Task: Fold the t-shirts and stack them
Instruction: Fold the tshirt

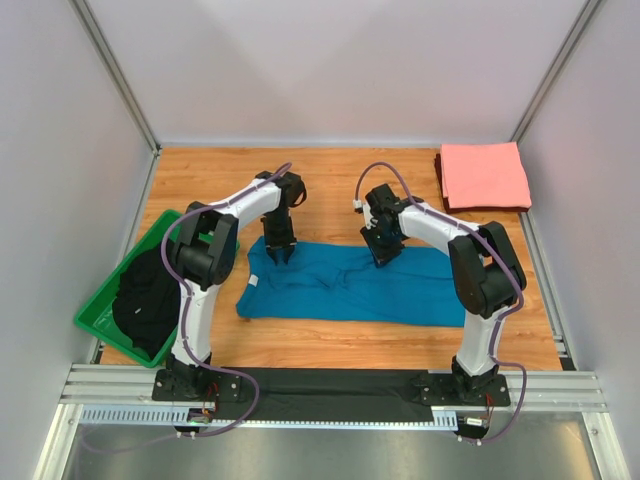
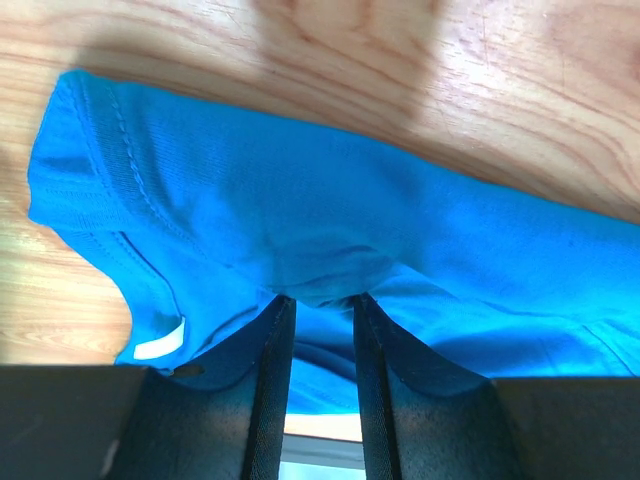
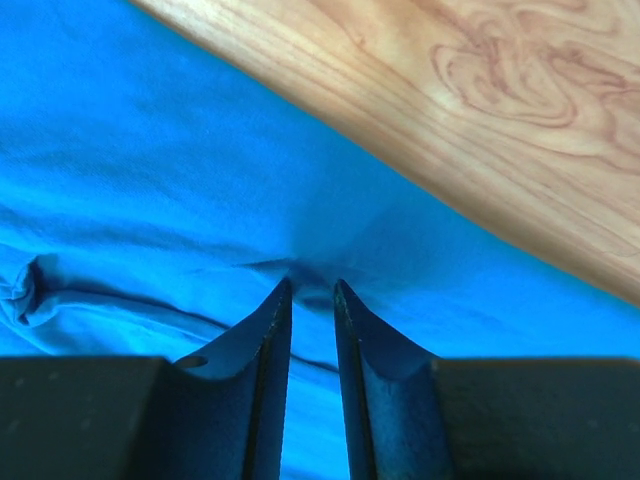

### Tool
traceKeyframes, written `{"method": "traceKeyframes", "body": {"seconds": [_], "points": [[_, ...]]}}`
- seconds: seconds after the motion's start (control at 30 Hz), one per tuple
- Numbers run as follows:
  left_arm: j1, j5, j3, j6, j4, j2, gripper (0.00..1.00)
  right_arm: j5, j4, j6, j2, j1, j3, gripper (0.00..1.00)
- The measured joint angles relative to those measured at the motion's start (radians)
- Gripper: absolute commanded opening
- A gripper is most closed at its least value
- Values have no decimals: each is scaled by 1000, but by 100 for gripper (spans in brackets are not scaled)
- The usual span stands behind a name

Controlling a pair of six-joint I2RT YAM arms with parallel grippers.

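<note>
1. top view: two shirts. one teal-blue cloth t-shirt [image 1: 350, 285] lies spread mid-way on the wooden table [image 1: 330, 180]; one salmon-pink folded cloth t-shirt [image 1: 485, 175] sits in the far right corner, well apart. one green plastic tray [image 1: 120, 265] at the left holds one black cloth heap [image 1: 145, 300]. left gripper [image 1: 279, 252] and right gripper [image 1: 385, 258] are both down on the teal shirt's far edge.
2. left wrist: fingers narrow, pinching a teal fold; one small white neck label [image 2: 160, 340] nearby.
3. right wrist: fingers narrow, teal cloth puckered between the tips.

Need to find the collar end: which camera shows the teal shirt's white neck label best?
Left wrist: the white neck label shows clearly beside the collar seam of the teal shirt. The top view doesn't resolve it; the right wrist shows only plain teal cloth.
</note>
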State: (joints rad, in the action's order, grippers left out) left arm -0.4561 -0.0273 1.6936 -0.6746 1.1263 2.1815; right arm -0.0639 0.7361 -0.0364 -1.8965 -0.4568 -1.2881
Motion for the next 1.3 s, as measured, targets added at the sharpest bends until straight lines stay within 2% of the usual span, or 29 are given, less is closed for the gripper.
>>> {"method": "traceKeyframes", "body": {"seconds": [0.5,0.63,0.77,0.87,1.3], "points": [[12,-9,5,0,18,4,36,-55,-10,-18,7,0,28,28],[13,-10,17,0,29,14,36,-58,-11,-18,10,0,32,23],[13,-20,21,0,36,14,36,-40,-11,-21,10,0,32,6],[14,-31,24,0,41,14,36,-25,-11,-22,11,0,32,0],[25,-61,68,4,78,39,36,-17,4,-40,119,0,60,0]]}}
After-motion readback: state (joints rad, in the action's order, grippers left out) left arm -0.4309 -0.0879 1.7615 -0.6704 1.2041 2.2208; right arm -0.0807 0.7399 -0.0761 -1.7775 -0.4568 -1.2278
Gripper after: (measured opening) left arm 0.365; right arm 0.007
